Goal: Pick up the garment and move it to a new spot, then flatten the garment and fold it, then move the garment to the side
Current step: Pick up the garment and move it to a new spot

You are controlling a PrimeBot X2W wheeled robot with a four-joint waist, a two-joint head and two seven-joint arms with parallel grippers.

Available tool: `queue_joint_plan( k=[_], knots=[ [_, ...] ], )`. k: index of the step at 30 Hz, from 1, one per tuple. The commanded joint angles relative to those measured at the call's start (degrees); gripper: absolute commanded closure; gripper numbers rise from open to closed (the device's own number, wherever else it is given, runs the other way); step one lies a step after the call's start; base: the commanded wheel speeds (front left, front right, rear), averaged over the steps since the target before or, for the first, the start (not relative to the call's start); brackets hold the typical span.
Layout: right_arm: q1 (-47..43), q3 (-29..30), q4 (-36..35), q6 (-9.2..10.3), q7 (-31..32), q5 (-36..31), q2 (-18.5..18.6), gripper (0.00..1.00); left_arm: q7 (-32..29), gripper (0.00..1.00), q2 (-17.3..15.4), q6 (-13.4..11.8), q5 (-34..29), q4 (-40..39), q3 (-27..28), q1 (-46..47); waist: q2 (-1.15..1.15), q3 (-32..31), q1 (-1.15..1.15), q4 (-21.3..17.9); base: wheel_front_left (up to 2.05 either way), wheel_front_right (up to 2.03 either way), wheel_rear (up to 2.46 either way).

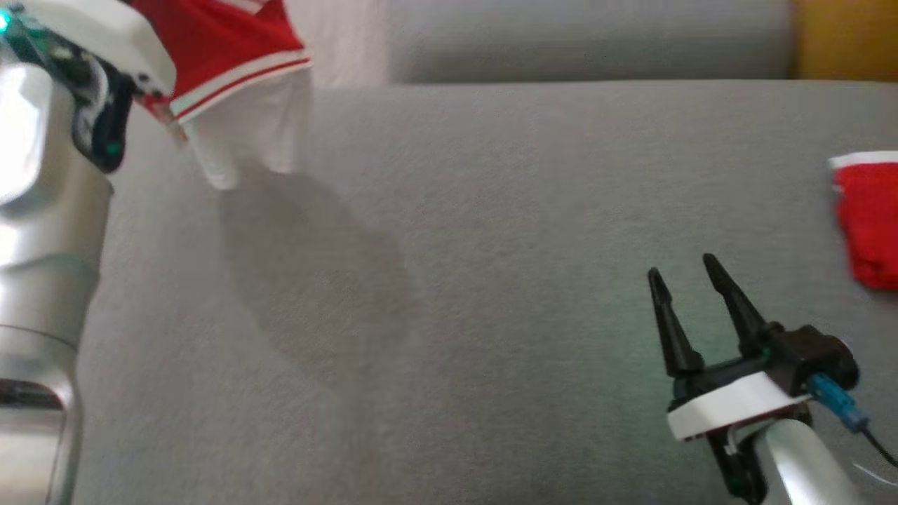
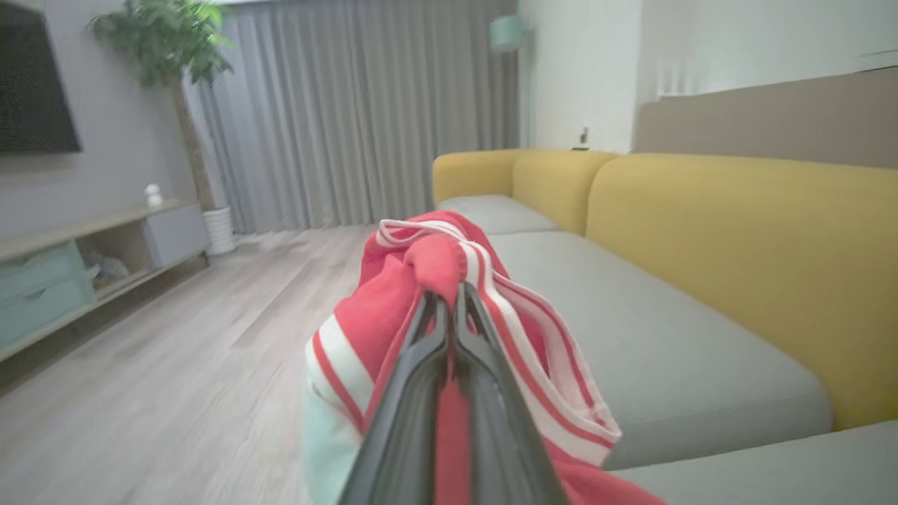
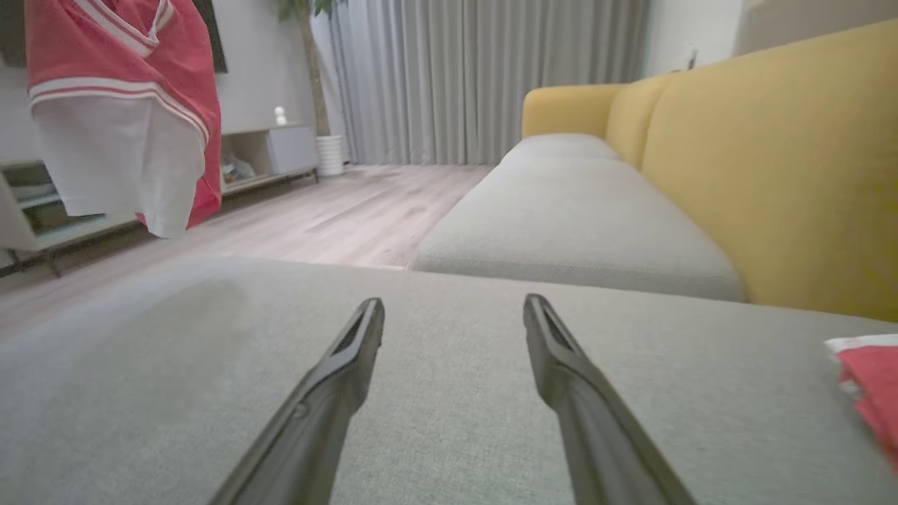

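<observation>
Above the far left corner of the cushion (image 1: 491, 245), the garment (image 1: 231, 77) is hanging clear, bunched in the left end effector (image 2: 449, 294), which is clamping a small fold at its tips. The right end effector (image 1: 680, 266) is hovering open and empty, well apart from it, near a red cloth (image 1: 870, 217). With so little fabric pinched, a quick swing is probably risking a slip. A drop here could be sending it onto the floor (image 2: 175, 365) or leaving it crumpled.
</observation>
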State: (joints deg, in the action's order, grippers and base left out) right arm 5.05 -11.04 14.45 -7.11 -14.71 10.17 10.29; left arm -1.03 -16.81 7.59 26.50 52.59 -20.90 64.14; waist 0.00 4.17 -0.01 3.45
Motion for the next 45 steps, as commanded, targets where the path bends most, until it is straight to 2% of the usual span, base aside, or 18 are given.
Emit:
queue_joint_plan(
  k=[1, 6, 11, 16, 20, 21, 22, 23, 25, 28, 32, 35, 39, 43, 45],
  knots=[
    [1.6, -1.2, -2.3, -0.37, -0.3, 0.2, -0.4, 0.0, -0.9, 1.0, -3.3, -0.1, 1.8, -4.0, -0.5, 4.1, 0.0, -6.6, 0.01, -8.1, 0.0, 0.0, 0.0],
    [1.5, -1.8, -3.3, -0.37, -0.3, 0.0, -2.2, 0.0, -5.3, 1.0, -4.8, -0.1, 8.4, -11.4, -6.6, 4.3, 0.0, -8.0, 0.01, -15.0, 0.0, 0.0, 0.0],
    [3.2, -4.9, -4.1, -0.37, -0.3, 0.2, -2.9, 0.0, -8.3, 1.0, -5.4, -0.1, 13.5, -14.1, -10.8, 1.8, 0.0, -6.9, 0.01, -22.2, 0.0, 0.0, 0.0],
    [5.0, -9.8, -4.0, -0.37, -0.3, 2.0, -3.7, 0.0, -9.4, 1.0, -4.0, -0.1, 17.5, -12.5, -14.8, -4.4, 0.0, -4.4, 0.01, -28.5, 0.0, 0.0, 0.0],
    [5.7, -12.8, -3.3, -0.37, -0.3, 3.3, -4.4, 0.0, -5.5, 1.0, -1.8, -0.1, 18.0, -7.4, -18.0, -9.7, 0.0, -2.6, 0.01, -31.8, 0.0, 0.0, 0.0],
    [5.6, -13.2, -3.2, -0.37, -0.3, 3.6, -4.6, 0.0, -3.8, 0.64, -0.8, -0.1, 18.0, -5.7, -18.5, -11.0, 0.0, -2.2, 0.01, -32.3, 0.0, 0.0, 0.0],
    [5.6, -13.8, -3.0, -0.37, -0.3, 3.7, -4.7, 0.0, -2.3, 0.12, 0.3, -0.1, 18.0, -4.2, -19.2, -12.1, 0.0, -1.8, 0.01, -32.7, 0.0, 0.0, 0.0],
    [5.6, -14.3, -2.8, -0.37, -0.3, 3.7, -4.8, 0.0, -0.4, 0.0, 1.3, -0.2, 17.8, -2.3, -19.4, -13.0, 0.0, -1.3, 0.01, -32.9, 0.0, 0.0, 0.0],
    [5.7, -14.8, -2.6, -0.37, -0.3, 3.7, -4.9, 0.0, 4.5, 0.0, 3.2, -0.7, 16.4, 0.7, -20.3, -14.3, 0.0, -0.9, 0.01, -32.9, 0.0, 0.0, 0.0],
    [5.1, -13.6, -2.3, -0.37, -0.3, 3.5, -4.8, 0.0, 12.4, 0.0, 6.0, -1.2, 15.2, 3.7, -20.9, -17.0, 0.0, -1.3, 0.01, -31.2, 0.0, 0.0, 0.0],
    [2.9, -11.2, -1.2, -0.37, -0.3, 2.7, -3.2, 0.0, 15.8, 0.0, 9.2, -2.3, 15.5, 4.2, -18.7, -21.3, 0.0, -3.0, 0.01, -26.1, 0.0, 0.0, 0.0],
    [0.9, -7.6, -0.8, -0.37, -0.3, 2.2, -2.7, 0.0, 16.0, 0.0, 8.6, -6.7, 11.2, -4.9, -13.2, -25.5, 0.0, -4.2, 0.01, -21.1, 0.0, 0.0, 0.0],
    [-2.4, -2.4, -0.2, -0.37, -0.3, 1.2, -2.3, 0.0, 16.0, 0.0, 8.7, -11.6, 3.5, -18.9, -4.5, -37.0, 0.0, -6.3, 0.01, -13.7, 0.0, 0.0, 0.0],
    [-5.4, 2.0, 0.2, -0.37, -0.3, 0.1, -2.5, 0.0, 16.0, 0.0, 9.7, -13.3, -3.3, -30.3, 2.8, -48.9, 0.0, -8.3, 0.01, -7.4, 0.0, 0.0, 0.0],
    [-6.1, 3.0, 0.3, -0.37, -0.3, -0.2, -2.6, 0.0, 16.0, 0.0, 9.9, -13.5, -5.1, -32.7, 4.2, -51.5, 0.0, -8.8, 0.01, -6.0, 0.0, 0.0, 0.0]
  ],
)
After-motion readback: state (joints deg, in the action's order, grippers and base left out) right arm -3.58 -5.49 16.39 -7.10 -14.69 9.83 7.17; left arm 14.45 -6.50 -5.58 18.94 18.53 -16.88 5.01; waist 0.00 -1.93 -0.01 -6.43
